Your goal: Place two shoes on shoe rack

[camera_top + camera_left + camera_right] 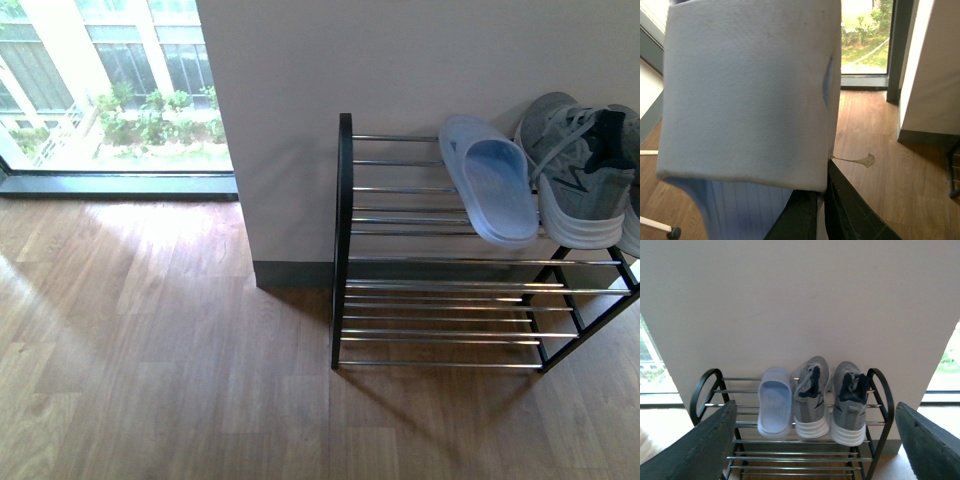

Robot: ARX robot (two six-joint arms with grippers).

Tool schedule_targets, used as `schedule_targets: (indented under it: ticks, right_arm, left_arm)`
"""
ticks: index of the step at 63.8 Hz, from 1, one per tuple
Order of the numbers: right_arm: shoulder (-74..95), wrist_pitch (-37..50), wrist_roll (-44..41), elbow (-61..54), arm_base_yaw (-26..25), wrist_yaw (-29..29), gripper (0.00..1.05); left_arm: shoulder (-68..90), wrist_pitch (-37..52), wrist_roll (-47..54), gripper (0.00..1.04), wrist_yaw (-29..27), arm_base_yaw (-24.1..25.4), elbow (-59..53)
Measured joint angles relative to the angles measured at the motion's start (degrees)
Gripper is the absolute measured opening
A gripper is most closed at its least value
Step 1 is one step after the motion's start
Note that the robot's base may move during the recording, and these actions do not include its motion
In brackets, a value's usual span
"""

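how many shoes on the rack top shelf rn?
3: one pale blue slide, and to its right in the right wrist view two grey sneakers, side by side. A second blue slide is off the rack, held in the left claw.

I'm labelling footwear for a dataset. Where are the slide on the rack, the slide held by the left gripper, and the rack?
slide on the rack (492, 190), front view, footbed.
held slide (747, 95), left wrist view, strap.
shoe rack (344, 240), front view, left frame tube.

One pale blue slide and both grey sneakers on rack; second slide held aloft.
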Motion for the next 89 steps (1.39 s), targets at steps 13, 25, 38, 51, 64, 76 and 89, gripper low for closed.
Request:
schedule_targets:
  ticks: [13, 25, 38, 51, 64, 76, 89]
  right_arm:
    - [0.00, 0.00, 0.00, 0.00, 0.00, 0.07, 0.96]
    - [-0.07, -0.09, 0.02, 0.00, 0.00, 0.44, 0.96]
    - [-0.07, -0.09, 0.00, 0.00, 0.02, 0.37, 0.96]
    - [-0.07, -0.09, 0.00, 0.00, 0.02, 0.35, 0.96]
    - [-0.07, -0.09, 0.00, 0.00, 0.02, 0.35, 0.96]
    - [-0.07, -0.09, 0.00, 0.00, 0.02, 0.35, 0.96]
    - [-0.07, -0.09, 0.00, 0.00, 0.02, 0.35, 0.96]
  left_arm:
    - [-0.02, -0.02, 0.00, 0.02, 0.04, 0.00, 0.00]
    - [8.41, 0.96, -13.55, 0.02, -0.31, 0.02, 2.69]
    - [31.10, 12.90, -26.45, 0.02, 13.73, 0.90, 11.50]
    - [52.96, 14.53, -30.18, 0.02, 21.86, -2.03, 26.01]
    - [72.11, 8.04, -28.02, 0.02, 24.24, -6.36, 45.05]
    - [86.88, 0.81, -22.16, 0.02, 24.96, -8.74, 61.57]
    - [100.41, -6.38, -13.70, 0.02, 25.94, -11.02, 77.81]
